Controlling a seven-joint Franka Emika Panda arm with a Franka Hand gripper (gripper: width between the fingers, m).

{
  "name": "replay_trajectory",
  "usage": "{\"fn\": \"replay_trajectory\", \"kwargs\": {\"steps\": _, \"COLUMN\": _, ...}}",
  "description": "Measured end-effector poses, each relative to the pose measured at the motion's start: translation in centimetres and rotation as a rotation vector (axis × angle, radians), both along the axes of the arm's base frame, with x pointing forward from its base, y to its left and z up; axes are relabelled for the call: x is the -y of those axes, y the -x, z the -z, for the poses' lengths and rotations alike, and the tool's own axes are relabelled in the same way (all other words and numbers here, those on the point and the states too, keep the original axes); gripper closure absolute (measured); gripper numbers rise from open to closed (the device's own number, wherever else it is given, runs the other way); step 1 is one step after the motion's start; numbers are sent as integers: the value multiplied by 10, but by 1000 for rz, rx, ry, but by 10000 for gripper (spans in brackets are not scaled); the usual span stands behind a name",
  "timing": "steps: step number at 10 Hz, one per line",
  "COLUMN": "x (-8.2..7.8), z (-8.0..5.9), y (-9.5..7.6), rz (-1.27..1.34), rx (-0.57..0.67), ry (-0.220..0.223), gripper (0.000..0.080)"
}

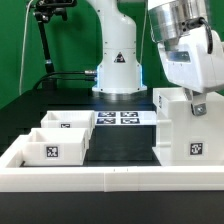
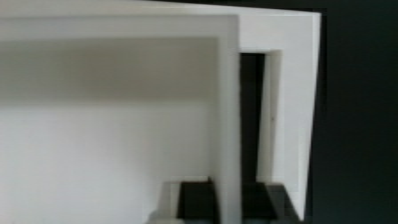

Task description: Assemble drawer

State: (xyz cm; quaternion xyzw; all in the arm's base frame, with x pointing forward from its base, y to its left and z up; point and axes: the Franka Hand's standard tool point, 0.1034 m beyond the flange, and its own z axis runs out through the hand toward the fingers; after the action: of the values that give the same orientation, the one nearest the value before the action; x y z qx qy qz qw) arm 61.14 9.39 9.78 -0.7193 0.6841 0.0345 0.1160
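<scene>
The drawer's tall white hollow case (image 1: 185, 130) stands upright at the exterior view's right, with a tag on its front face. My gripper (image 1: 197, 104) reaches down onto its top edge. In the wrist view one thin white wall of the case (image 2: 231, 110) runs between my two dark fingers (image 2: 196, 203), which sit tight against both sides of it; my gripper (image 2: 231, 200) is shut on that wall. Two small tagged trays, one behind (image 1: 63, 122) and one in front (image 1: 55, 148), lie side by side at the exterior view's left.
The marker board (image 1: 120, 117) lies flat in the middle, in front of the arm's base (image 1: 118, 72). A low white border wall (image 1: 110, 180) runs along the front and the left side. A black stand (image 1: 44, 40) rises at the back left.
</scene>
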Motion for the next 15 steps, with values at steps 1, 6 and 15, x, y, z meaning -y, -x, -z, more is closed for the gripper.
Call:
{"fn": "replay_trajectory", "kwargs": {"steps": 1, "x": -2, "z": -1, "y": -5, "rz": 2, "rx": 4, "ry": -2, "gripper": 758}}
{"fn": "replay_trajectory", "kwargs": {"steps": 6, "x": -4, "z": -3, "y": -21, "rz": -15, "rx": 13, "ry": 3, "gripper": 758}}
{"fn": "replay_trajectory", "kwargs": {"steps": 15, "x": -3, "z": -3, "y": -26, "rz": -14, "rx": 19, "ry": 2, "gripper": 758}}
